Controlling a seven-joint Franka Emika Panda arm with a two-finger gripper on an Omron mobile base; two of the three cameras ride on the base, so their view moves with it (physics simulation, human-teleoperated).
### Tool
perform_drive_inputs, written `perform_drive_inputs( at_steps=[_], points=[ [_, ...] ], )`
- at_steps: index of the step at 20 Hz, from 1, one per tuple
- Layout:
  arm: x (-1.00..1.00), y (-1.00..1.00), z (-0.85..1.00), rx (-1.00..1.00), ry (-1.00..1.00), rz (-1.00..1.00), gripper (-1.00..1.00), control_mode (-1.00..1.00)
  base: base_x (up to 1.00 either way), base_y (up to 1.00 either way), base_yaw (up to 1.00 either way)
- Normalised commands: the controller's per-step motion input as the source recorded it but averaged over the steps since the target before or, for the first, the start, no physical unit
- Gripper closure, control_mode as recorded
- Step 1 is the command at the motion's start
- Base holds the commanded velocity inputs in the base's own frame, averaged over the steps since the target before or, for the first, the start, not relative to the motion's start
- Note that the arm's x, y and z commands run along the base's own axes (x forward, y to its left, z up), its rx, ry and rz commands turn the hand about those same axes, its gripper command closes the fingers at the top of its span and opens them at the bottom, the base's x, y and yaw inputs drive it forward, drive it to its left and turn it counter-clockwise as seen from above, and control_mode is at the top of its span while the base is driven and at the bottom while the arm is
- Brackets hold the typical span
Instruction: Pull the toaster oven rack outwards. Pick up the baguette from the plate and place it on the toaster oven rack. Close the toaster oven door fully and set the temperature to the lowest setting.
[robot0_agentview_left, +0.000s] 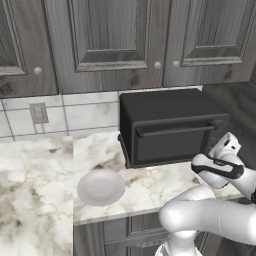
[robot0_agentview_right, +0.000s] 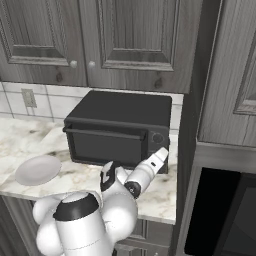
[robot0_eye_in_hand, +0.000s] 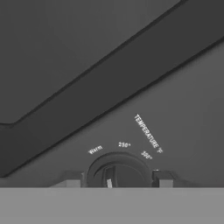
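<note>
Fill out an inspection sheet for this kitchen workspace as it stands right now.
Surface: marble counter, bare apart from the items below.
Job's things: toaster oven stands at the back of the counter, its door shut; plate sits in front of it toward the left with nothing on it; temperature knob with Warm, 250 and 300 marks above it.
Clutter: nothing seen.
Grippers: gripper is at the oven's control panel, fingers on either side of the temperature knob.
Cables: nothing seen.
Surroundings: grey wood cabinets above, tiled wall with an outlet.
</note>
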Motion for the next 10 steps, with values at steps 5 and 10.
perform_drive_inputs(
  at_steps=[5,10],
  points=[
    [0.0,0.0,-0.13,-0.1,0.0,0.0,1.0,-1.0,0.0,0.0,0.0],
    [0.0,0.0,-0.22,-0.12,0.0,0.0,1.0,-1.0,0.0,0.0,0.0]
  ],
)
